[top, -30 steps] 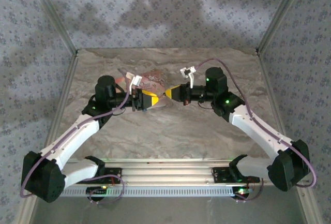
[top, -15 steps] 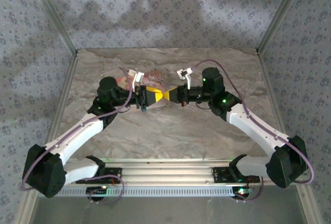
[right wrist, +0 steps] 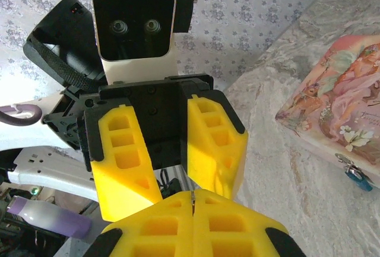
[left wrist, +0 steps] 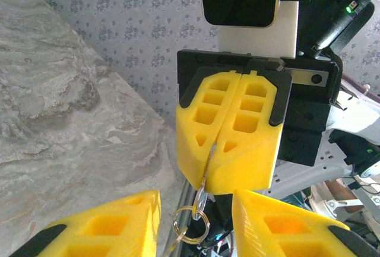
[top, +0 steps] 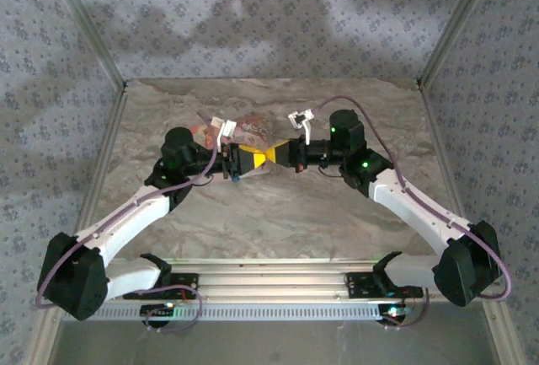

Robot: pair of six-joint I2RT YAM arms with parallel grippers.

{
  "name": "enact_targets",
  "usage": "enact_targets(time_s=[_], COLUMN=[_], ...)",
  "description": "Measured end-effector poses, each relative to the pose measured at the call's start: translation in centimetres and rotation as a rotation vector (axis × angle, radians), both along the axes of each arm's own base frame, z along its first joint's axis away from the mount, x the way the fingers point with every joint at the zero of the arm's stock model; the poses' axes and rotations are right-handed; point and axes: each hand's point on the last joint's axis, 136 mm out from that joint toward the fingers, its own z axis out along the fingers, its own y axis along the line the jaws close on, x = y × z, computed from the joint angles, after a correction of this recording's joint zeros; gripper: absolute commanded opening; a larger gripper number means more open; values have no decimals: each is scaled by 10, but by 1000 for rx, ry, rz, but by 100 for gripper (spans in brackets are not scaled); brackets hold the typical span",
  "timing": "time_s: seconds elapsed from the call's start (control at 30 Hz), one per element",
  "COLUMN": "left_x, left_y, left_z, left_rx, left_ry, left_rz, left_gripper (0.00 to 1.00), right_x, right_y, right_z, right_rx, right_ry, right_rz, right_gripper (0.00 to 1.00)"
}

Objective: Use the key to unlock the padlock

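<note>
Right gripper [left wrist: 221, 163] was clenched on the key [left wrist: 206, 171], its 2 yellow fingers pressed flat together in the centre of the left wrist view, with the thin blade caught in the seam between them. The key's head poked out below the fingertips, and a small key ring [left wrist: 191, 225] dangled from it near the bottom edge of the frame. Left gripper [right wrist: 176, 187] faced it nose to nose with its 2 yellow fingers spread apart and the key ring hanging between them; in the right wrist view it sat in the centre of the frame. From the top camera the 2 grippers met at the middle of the marbled table [top: 278, 213], raised off the surface, just in front of the pink floral box [right wrist: 332, 100]. The padlock [right wrist: 357, 175], a tiny teal-blue body, hung at the front edge of that box, at the lower right of the right wrist frame, well apart from both grippers and from the key.
</note>
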Motion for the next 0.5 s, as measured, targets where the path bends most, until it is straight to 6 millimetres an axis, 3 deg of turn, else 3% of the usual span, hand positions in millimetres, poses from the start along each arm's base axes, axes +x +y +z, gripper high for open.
enact_targets(time_s=[0.37, 0.47, 0.5], left_x=[0, -1, -1], left_y=[-3, -3, -3], left_z=[-4, -3, -3], left_rx=[7, 6, 7], left_ry=[6, 1, 3], left_rz=[-11, -14, -13], left_gripper=[17, 0, 0], right_x=[2, 2, 2], right_y=[0, 0, 0], right_z=[2, 2, 2], right_rx=[5, 4, 4], right_ry=[-8, -8, -8], right_rz=[-8, -11, -11], right_gripper=[0, 0, 0])
